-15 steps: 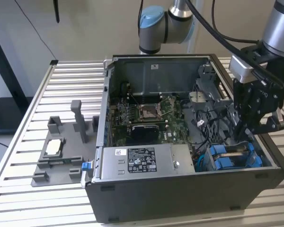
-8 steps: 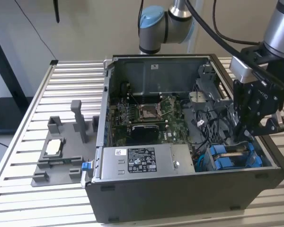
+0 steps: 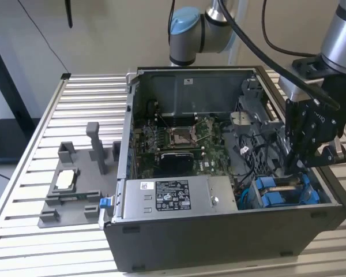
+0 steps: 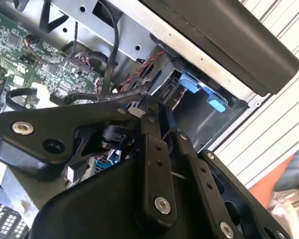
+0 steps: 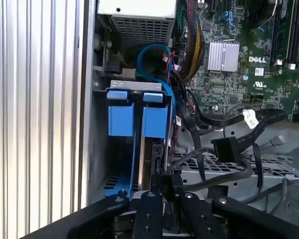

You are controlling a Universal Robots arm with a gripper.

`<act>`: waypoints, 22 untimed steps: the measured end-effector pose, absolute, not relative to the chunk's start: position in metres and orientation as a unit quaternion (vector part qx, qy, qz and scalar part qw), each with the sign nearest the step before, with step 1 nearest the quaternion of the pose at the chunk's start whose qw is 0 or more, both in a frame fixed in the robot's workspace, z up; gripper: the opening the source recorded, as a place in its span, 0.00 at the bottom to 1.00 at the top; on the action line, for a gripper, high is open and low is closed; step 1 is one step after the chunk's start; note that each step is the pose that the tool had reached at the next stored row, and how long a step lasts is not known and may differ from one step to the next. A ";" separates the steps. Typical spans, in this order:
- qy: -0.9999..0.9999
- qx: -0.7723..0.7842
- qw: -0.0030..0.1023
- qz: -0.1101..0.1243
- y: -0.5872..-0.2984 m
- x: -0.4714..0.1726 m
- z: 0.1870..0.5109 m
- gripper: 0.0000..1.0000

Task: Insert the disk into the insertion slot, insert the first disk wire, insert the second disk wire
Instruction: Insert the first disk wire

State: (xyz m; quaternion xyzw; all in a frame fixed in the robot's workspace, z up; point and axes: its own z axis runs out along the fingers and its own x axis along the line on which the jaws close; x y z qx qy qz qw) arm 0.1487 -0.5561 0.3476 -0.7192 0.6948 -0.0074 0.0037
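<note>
1. A slatted metal counter (image 3: 86, 92) is carrying everything. Near its edge on the exterior view's left, a grey plastic fixture (image 3: 75, 193) is lying flat, with a small square chip (image 3: 65, 180) resting on it.
2. An open computer case (image 3: 219, 236) is taking up the counter's middle and reaching toward its edge on the exterior view's right.
3. Inside the case, a long grey power-supply box (image 3: 173, 196) is sitting along the near wall, and a green board (image 3: 184, 144) is lying behind it.
4. The insertion slot (image 5: 134, 85), a grey metal bay, is standing in the case's near corner on the exterior view's right. The disk (image 3: 284, 190) is sitting inside it, with its blue carrier showing at the bay's mouth.
5. Black wires (image 5: 224, 149) are trailing loose just beside the slot, one of them ending in a black plug.
6. The gripper (image 3: 297, 161) is hanging inside the case, just above the slot. In both wrist views its fingers (image 4: 150, 119) (image 5: 162, 183) are looking pressed close together, with a black wire running right at their tips. Whether they are pinching that wire, I cannot tell.
</note>
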 end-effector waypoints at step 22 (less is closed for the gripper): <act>0.711 -0.703 0.006 -0.006 -0.557 0.154 0.345 0.19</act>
